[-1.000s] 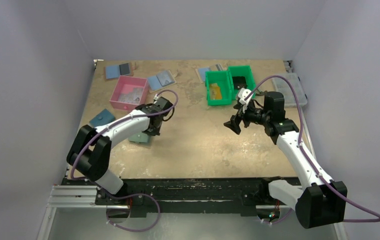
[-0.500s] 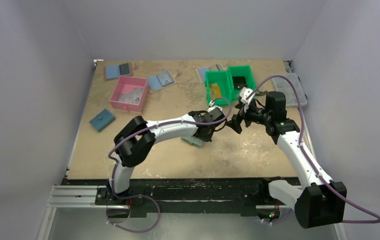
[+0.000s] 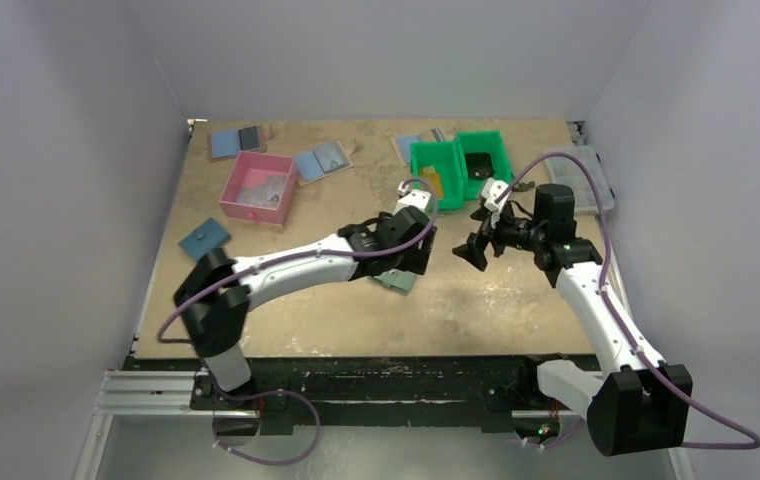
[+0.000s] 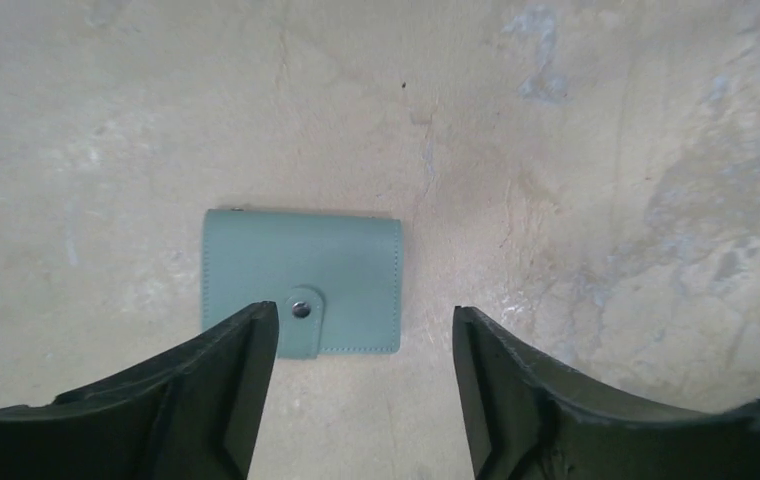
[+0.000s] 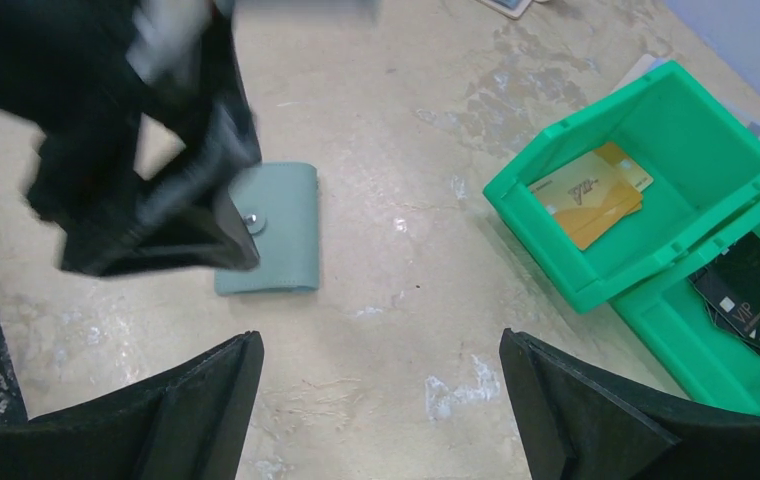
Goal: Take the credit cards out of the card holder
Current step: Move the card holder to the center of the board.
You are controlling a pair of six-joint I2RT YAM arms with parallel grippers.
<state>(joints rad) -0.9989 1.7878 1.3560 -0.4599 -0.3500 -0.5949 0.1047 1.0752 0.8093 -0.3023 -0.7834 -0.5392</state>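
Mid-table: card holder (image 4: pixel 301 280) lies flat on the table (image 4: pixel 606 150), closed, grey-green side up, snap tab fastened. L gripper (image 4: pixel 361 318) hangs right over it, jaws apart w/ nothing gripped. The holder's near edge shows in the gap; can't tell if a fingertip touches it. R gripper (image 5: pixel 381 340) hovers just to the right, jaws spread wide, empty, pointing down toward the holder.

Toward the back, 2 green bins sit side by side. The left green bin (image 5: pixel 556 265) has orange-yellow credit cards (image 5: pixel 591 190) lying loose inside. The right green bin (image 5: pixel 691 345) holds dark cards (image 5: pixel 751 295).

Far left: pink tray (image 3: pixel 256 156), w/ a dark blue wallet (image 3: pixel 204 240) near the table's left edge. Blue-and-grey folders (image 3: pixel 321 161) lie along the back.
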